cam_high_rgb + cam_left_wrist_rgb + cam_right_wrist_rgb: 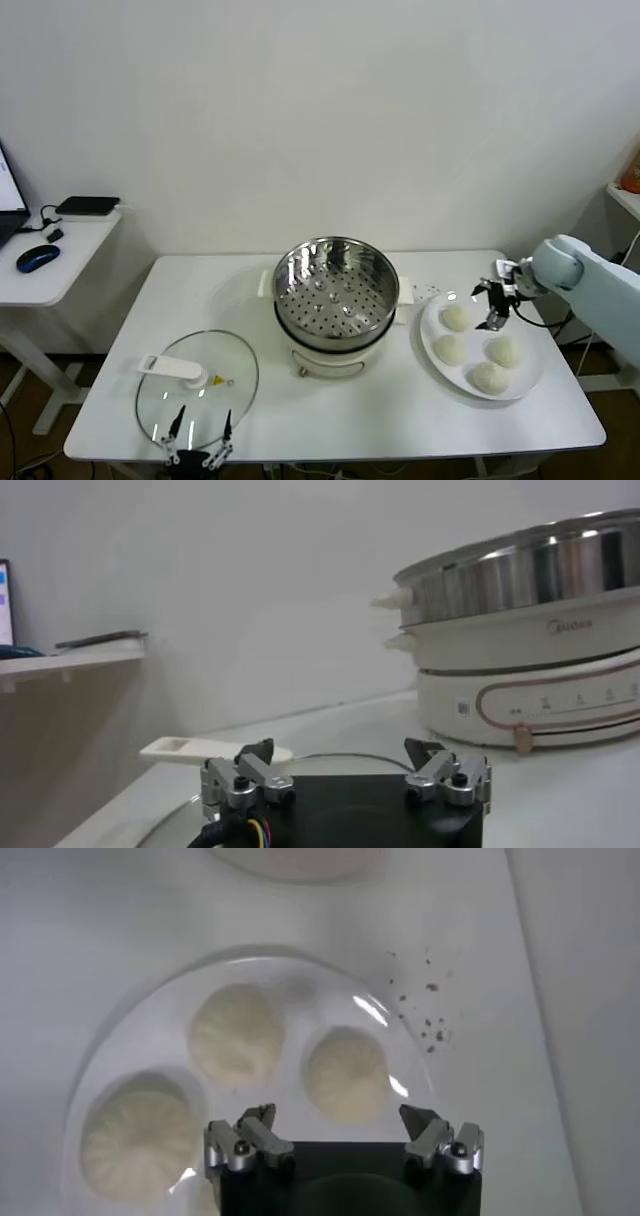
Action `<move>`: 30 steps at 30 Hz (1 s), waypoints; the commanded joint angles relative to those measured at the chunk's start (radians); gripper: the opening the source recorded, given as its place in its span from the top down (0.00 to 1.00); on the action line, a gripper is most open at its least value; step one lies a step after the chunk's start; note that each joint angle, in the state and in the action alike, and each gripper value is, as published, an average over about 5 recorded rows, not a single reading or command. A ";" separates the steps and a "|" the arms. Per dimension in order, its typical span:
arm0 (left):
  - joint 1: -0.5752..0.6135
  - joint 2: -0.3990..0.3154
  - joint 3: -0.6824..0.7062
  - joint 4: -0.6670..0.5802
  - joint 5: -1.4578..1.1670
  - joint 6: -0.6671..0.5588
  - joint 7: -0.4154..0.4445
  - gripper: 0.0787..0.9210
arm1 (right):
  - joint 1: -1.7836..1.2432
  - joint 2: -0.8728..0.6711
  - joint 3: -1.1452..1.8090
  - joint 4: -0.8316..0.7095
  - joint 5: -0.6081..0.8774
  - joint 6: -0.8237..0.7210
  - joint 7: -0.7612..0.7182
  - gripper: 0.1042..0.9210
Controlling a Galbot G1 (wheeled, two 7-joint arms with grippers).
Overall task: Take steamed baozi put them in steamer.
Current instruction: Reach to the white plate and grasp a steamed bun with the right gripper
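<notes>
Several cream-white steamed baozi lie on a white plate at the table's right. The steel steamer stands at the centre on its white base, its perforated tray bare. My right gripper hovers open just above the plate's far side. In the right wrist view one baozi sits right in front of the open right gripper, with another beside it. My left gripper is parked open at the table's front edge; in its wrist view the left gripper holds nothing and the steamer stands beyond.
A glass lid with a white handle lies flat at the front left, under the left gripper. A side desk to the left carries a mouse and a black device. Dark crumbs dot the table beside the plate.
</notes>
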 commanded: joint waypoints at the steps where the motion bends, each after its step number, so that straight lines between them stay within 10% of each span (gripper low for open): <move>1: 0.002 -0.001 -0.009 0.011 0.007 -0.002 0.003 0.12 | 0.156 0.160 -0.175 -0.222 -0.008 0.106 -0.079 0.12; 30: -0.003 0.000 -0.036 0.041 0.034 -0.018 0.004 0.12 | 0.000 0.300 -0.026 -0.431 -0.183 0.166 -0.071 0.14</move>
